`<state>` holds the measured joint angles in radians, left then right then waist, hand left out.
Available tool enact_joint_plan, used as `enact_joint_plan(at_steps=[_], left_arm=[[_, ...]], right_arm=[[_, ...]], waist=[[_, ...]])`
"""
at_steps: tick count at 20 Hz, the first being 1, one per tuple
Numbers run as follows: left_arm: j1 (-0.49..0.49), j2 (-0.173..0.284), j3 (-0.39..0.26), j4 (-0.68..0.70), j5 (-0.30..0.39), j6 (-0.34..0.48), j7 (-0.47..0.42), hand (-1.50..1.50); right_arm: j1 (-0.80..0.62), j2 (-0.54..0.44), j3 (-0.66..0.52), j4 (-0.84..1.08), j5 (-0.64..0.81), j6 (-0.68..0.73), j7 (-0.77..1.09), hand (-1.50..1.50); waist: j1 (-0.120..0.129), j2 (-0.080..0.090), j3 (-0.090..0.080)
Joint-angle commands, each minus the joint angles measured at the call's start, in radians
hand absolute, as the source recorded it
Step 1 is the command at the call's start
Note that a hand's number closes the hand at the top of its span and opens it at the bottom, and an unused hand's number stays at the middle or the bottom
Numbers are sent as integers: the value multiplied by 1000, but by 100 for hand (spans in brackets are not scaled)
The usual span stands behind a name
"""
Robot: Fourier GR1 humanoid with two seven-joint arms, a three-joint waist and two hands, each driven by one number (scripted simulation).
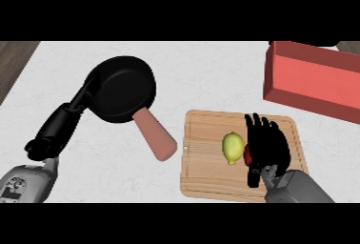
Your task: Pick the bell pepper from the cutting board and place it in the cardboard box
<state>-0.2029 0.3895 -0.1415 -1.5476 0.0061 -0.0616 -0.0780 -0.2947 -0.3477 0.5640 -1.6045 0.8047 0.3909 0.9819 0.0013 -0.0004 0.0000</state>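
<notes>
The right hand (267,143) hides most of the pepper (247,153); the box (313,81) is cut off at the right edge.

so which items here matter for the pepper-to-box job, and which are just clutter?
Job:
- red bell pepper, mostly hidden under right hand
- cutting board
- red box

Clutter:
- lemon on the board
- black frying pan
- left hand, idle at the left edge

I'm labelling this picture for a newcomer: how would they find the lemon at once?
Start at the wooden cutting board at the lower right of the white counter. The lemon lies near its middle, just left of the black right robot hand. It is the only yellow-green oval; the thing under the hand is red.
</notes>
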Motion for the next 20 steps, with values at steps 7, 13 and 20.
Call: enact_joint_plan(at_steps=[7,13,20], left_arm=[[-21,-47,45,16,-35,-58,8,0],[18,-67,61,14,-80,-64,-33,0],[-18,-98,68,-41,-92,-73,61,0]], right_arm=[[43,101,-59,126,125,-15,-21,-150],[96,22,-61,32,135,38,-197,150],[73,21,-49,137,302,-152,-311,150]], waist=[[0,0,0],[-2,0,0],[-1,0,0]])
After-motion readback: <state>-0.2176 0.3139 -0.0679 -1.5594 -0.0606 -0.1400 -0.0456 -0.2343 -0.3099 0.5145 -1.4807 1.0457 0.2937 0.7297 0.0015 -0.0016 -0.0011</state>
